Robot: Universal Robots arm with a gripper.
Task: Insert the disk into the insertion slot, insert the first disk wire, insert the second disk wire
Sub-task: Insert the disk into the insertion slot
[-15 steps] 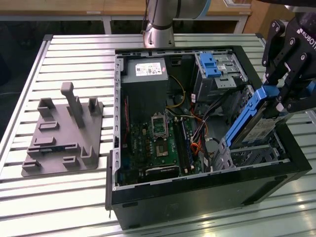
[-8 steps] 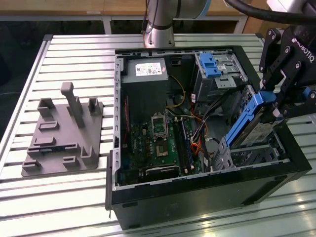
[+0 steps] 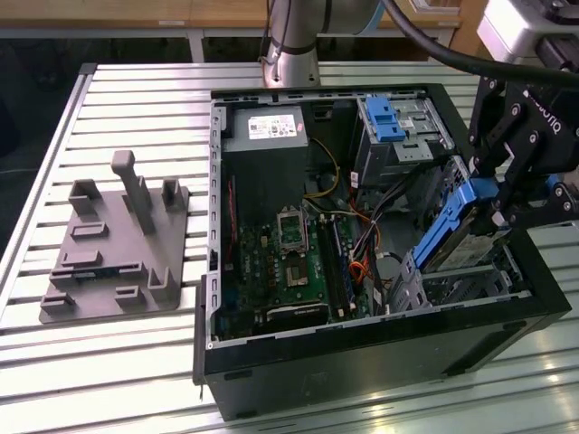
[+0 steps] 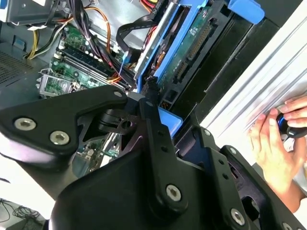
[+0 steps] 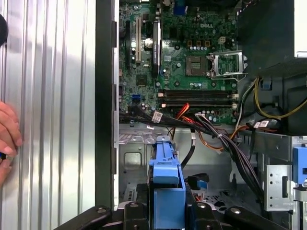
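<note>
Currently a blue-framed silver hard drive is clamped, tilted, in the claw. By that tilt it could be jammed on the grey perforated metal cage just below the claw.

disk: silver drive in blue carrier, steeply tilted, lower end at the slot's opening
insertion slot: grey perforated metal cage, in the case corner

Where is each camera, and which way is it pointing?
Exterior view: off the arm, looking down on the computer case; arm and gripper show.
First wrist view: on the wrist, facing the motherboard past the disk.
Second wrist view: on the wrist, looking along the gripper's linkage at the disk.
Both wrist views share a person's hand.
</note>
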